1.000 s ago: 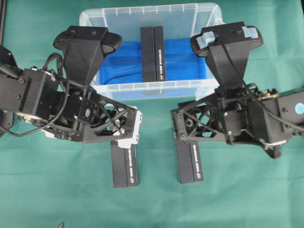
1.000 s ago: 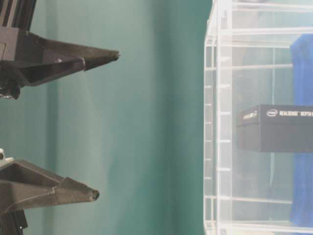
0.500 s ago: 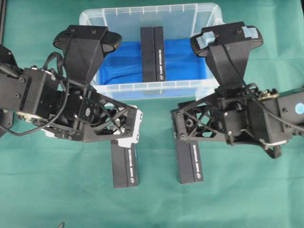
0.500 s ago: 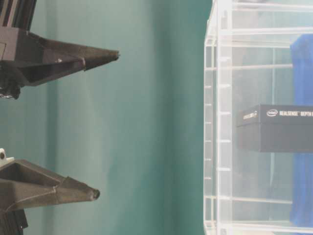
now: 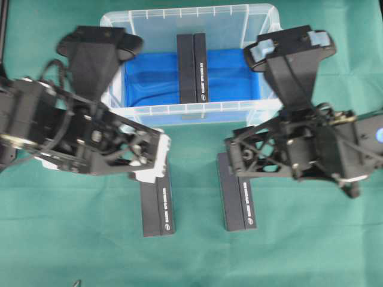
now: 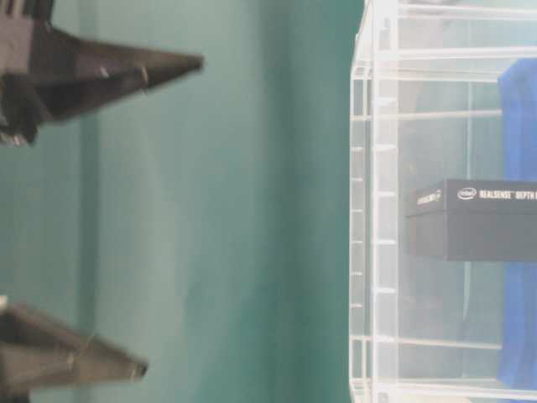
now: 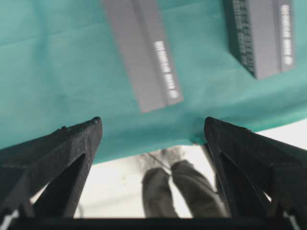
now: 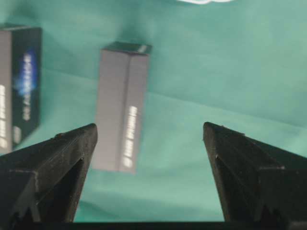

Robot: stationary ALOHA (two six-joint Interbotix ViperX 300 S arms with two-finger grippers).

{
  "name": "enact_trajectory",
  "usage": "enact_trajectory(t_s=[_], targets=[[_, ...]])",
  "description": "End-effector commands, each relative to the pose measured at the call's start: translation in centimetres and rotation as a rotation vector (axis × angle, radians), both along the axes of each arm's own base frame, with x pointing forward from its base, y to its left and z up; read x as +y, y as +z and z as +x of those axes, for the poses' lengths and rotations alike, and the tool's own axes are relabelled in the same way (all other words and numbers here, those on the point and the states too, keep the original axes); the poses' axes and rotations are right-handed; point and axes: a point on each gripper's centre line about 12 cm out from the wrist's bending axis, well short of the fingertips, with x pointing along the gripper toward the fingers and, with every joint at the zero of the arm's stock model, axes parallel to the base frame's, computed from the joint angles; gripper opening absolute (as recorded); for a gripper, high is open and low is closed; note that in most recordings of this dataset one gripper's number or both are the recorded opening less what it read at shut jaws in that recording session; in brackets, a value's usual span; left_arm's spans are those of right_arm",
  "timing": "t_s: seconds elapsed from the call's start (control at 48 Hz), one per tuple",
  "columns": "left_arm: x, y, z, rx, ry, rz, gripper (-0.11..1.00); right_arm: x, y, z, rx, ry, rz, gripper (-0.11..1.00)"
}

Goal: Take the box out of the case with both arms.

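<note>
- Inside the case (image 5: 263,110), at the far side of the green cloth (image 5: 299,257), the box (image 5: 192,67) lies flat on the blue liner (image 5: 230,81), roughly midway between the two short walls, its long axis running toward the near wall.
- From table level the same box (image 6: 474,218) shows through the clear near wall, resting low in the case with white lettering on its side.
- On the cloth in front of the case lie two more black boxes, side by side and apart: one (image 5: 158,206) partly under the left arm, the other (image 5: 238,197) partly under the right arm.
- The left gripper (image 7: 152,127) hangs above the cloth with its jaws spread wide and nothing between them; the box in the case is outside its view, and only the two cloth boxes show below it.
- The right gripper (image 8: 149,132) likewise stands wide open and empty over the cloth, well clear of the case.
- Neither gripper touches the box in the case; both are on the near side of the case wall.
</note>
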Motion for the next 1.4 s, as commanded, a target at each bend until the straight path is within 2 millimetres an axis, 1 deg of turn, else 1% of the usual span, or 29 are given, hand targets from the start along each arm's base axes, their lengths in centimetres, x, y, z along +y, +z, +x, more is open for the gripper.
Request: enact_trajectory(t_s=[0.0, 0.146, 0.271, 0.521, 0.583, 0.688, 0.792, 1.0, 1.375], targets=[[-0.1, 1.6, -2.0, -0.008, -0.008, -0.001, 0.91, -0.2, 2.2, -2.2, -0.007, -0.001, 0.011, 0.87], [-0.3, 1.5, -4.1, 0.016, -0.018, 0.0, 0.9, -0.8, 2.9, -4.6, 0.036, -0.015, 0.003, 0.87], [0.0, 1.4, -5.8, 0.02, -0.007, -0.001, 0.91, -1.4, 3.2, -6.9, 0.033, -0.018, 0.005, 0.85], [0.7, 0.2, -9.7, 0.041, 0.039, -0.01, 0.9, -2.6, 2.9, -11.2, 0.018, -0.057, 0.01, 0.83], [1.0, 0.0, -10.8, 0.04, 0.054, -0.016, 0.9, -2.8, 2.7, -12.0, 0.016, -0.073, 0.011, 0.83], [1.1, -0.3, -11.9, 0.04, 0.069, -0.02, 0.9, -3.0, 2.1, -13.1, 0.015, -0.094, 0.023, 0.83], [1.0, -0.7, -12.3, 0.051, 0.081, -0.023, 0.9, -2.9, 1.3, -13.2, -0.004, -0.096, 0.037, 0.83], [1.0, -1.2, -12.0, 0.062, 0.084, -0.018, 0.9, -2.7, -0.1, -12.3, -0.047, -0.078, 0.051, 0.83], [0.9, -1.2, -11.9, 0.06, 0.084, -0.019, 0.9, -2.6, -0.1, -12.2, -0.053, -0.078, 0.053, 0.83]])
